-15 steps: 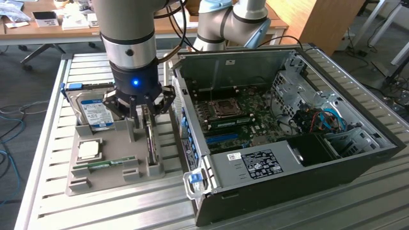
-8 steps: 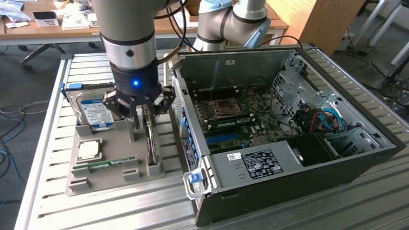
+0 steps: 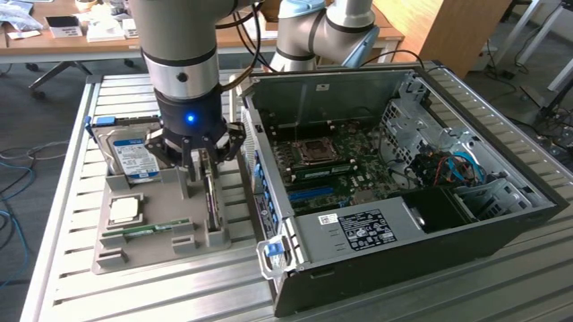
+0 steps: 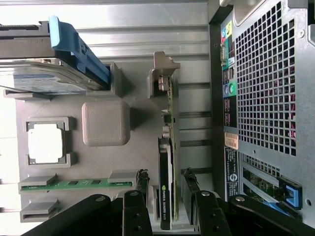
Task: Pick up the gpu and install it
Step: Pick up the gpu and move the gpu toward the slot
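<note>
**Open pincer straddles the gpu in its holder**

Much of the gpu (image 3: pixel 211 201) is hidden. In the exterior view the pincer (image 3: pixel 204 162) covers its far end, and the slots of the grey holder (image 3: pixel 161 253) cover its lower edge. The wrist view shows only the card's top edge (image 4: pixel 167 196), so neither face can be seen. The arm is cut off by the top of the exterior view.

The card's edge carries a green mark and white lettering, too small to read with certainty. The drive (image 3: pixel 133 158) has a blue-and-white label, and a white sticker lies on the box inside the case (image 3: pixel 501 221). I cannot read either.

The gpu stands on edge in the holder on the desk (image 3: pixel 54 268), between the drive and the case. Its long axis runs parallel to the case's rear wall. Which end has the bracket is unclear.

The pincer's fingers (image 4: pixel 142 184) are spread apart, one on each side of the card, with a gap on both sides.
</note>
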You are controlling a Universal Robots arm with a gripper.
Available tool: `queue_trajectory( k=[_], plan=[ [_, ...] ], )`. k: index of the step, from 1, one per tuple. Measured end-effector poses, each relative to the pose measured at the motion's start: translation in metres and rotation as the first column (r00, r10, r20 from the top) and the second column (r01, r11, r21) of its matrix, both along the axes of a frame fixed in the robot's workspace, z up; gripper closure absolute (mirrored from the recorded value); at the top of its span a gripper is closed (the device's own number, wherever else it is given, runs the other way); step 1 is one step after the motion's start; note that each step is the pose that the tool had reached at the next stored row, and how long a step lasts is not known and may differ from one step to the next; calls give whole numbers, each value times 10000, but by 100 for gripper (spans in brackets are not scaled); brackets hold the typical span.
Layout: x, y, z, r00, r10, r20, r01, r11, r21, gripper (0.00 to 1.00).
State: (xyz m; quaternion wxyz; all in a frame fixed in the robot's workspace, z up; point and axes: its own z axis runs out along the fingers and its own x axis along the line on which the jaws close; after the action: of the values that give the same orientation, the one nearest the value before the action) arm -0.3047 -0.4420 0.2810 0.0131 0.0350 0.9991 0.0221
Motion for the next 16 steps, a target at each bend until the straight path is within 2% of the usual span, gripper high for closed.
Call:
queue_trajectory(
  k=[16],
  plan=[
    [7, 0, -110, 10000, -1, 0, 1, 10000, 0, 58]
  ],
)
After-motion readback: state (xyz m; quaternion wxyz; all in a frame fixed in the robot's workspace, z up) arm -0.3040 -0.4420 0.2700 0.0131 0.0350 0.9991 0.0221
